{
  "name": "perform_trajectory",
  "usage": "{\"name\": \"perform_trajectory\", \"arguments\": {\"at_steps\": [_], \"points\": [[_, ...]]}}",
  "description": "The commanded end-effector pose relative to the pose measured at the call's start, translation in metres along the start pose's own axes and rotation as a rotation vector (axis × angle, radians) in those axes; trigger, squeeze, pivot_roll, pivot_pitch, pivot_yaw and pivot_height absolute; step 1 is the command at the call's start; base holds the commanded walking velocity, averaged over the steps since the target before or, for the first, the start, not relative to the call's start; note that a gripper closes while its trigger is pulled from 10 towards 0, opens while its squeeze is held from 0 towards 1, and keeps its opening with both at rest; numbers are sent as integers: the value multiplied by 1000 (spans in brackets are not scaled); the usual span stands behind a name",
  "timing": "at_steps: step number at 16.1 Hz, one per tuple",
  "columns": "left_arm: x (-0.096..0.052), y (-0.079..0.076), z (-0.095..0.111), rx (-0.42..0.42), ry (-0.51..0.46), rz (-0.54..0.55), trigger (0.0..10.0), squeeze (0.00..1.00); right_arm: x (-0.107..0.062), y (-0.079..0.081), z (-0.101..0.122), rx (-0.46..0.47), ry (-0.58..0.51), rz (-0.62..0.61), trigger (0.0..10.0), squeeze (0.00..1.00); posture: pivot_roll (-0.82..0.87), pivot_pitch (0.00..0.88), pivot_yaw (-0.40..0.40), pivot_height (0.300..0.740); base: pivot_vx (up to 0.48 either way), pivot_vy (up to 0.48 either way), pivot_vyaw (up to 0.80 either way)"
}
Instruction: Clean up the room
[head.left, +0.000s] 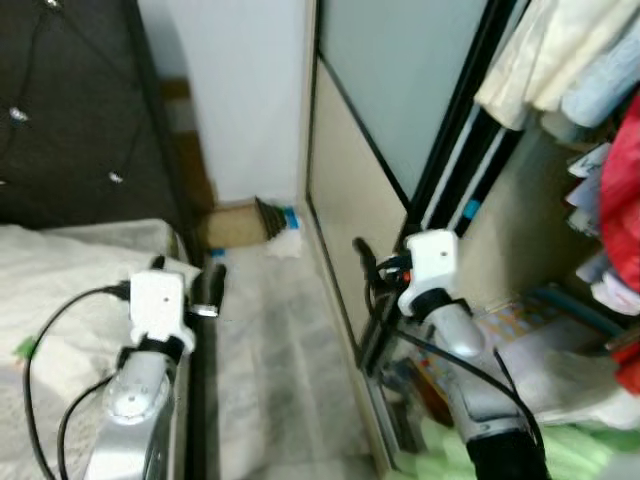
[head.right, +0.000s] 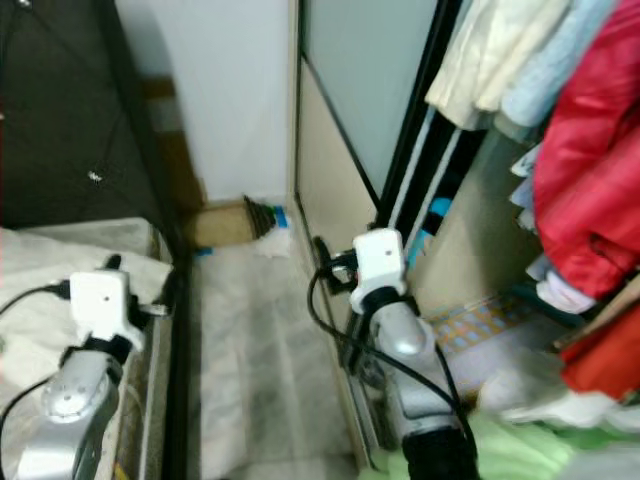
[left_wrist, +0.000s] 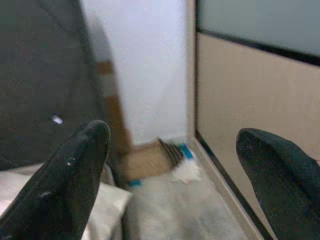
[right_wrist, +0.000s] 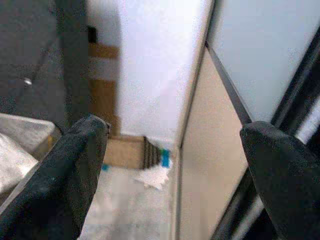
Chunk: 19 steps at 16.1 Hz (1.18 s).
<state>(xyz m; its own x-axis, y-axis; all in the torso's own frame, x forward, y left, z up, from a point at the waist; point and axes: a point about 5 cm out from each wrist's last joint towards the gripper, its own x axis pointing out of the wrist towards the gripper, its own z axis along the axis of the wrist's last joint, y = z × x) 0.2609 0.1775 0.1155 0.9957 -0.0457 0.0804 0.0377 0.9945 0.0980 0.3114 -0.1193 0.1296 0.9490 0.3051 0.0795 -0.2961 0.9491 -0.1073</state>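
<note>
A: We're looking down a narrow strip of pale floor (head.left: 285, 350) between a bed (head.left: 70, 290) on the robot's left and a wardrobe with a sliding door (head.left: 345, 190) on its right.

B: And both arms are raised in front. The left end effector (head.left: 205, 290) hovers over the edge of the bed, right by the dark bed frame. In the left wrist view its two black fingers (left_wrist: 70, 180) stand wide apart, with nothing between them.

A: Same story on the other side. The right end effector (head.left: 368, 262) sits just beside the edge of the sliding door, and the right wrist view shows its fingers (right_wrist: 75, 175) spread wide and empty too.

B: So what is there to tidy?

A: At the far end of the floor strip, by the white wall, lies a crumpled white scrap (head.left: 285, 243), paper or cloth, I can't tell which. It rests on the floor near the corner of the door track. Just behind it there's a dark ribbed thing with a blue patch (head.left: 275, 217), next to a flat brown cardboard piece (head.left: 232, 228).

B: Both end effectors are well apart from that scrap.

A: Inside the open wardrobe, clothes hang: a red jacket (head.right: 590, 170) and pale garments (head.right: 500, 50). Something light green (head.left: 500, 460) lies at the bottom.
</note>
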Motion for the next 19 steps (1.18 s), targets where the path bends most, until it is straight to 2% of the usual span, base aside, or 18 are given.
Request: {"name": "perform_trajectory", "arguments": {"at_steps": [1, 6, 9, 19], "points": [[-2, -6, -1, -25, 3, -8, 10000, 0, -4, -8, -1, -18, 4, -10, 10000, 0, -13, 57, -88, 740, 0, 0, 800], [-3, -11, -2, -20, -1, -10, 10000, 0, -6, -8, -1, -25, 6, 5, 10000, 0, -23, 71, -88, 740, 0, 0, 800], [-3, -7, -2, 7, -4, 27, 10000, 0, -7, -3, 0, -32, 0, 48, 10000, 0, -19, 81, -91, 740, 0, 0, 800], [-2, -9, -2, 19, -14, 15, 10000, 0, -4, 1, 1, -53, -7, 78, 10000, 0, -22, 80, -91, 740, 0, 0, 800]]}}
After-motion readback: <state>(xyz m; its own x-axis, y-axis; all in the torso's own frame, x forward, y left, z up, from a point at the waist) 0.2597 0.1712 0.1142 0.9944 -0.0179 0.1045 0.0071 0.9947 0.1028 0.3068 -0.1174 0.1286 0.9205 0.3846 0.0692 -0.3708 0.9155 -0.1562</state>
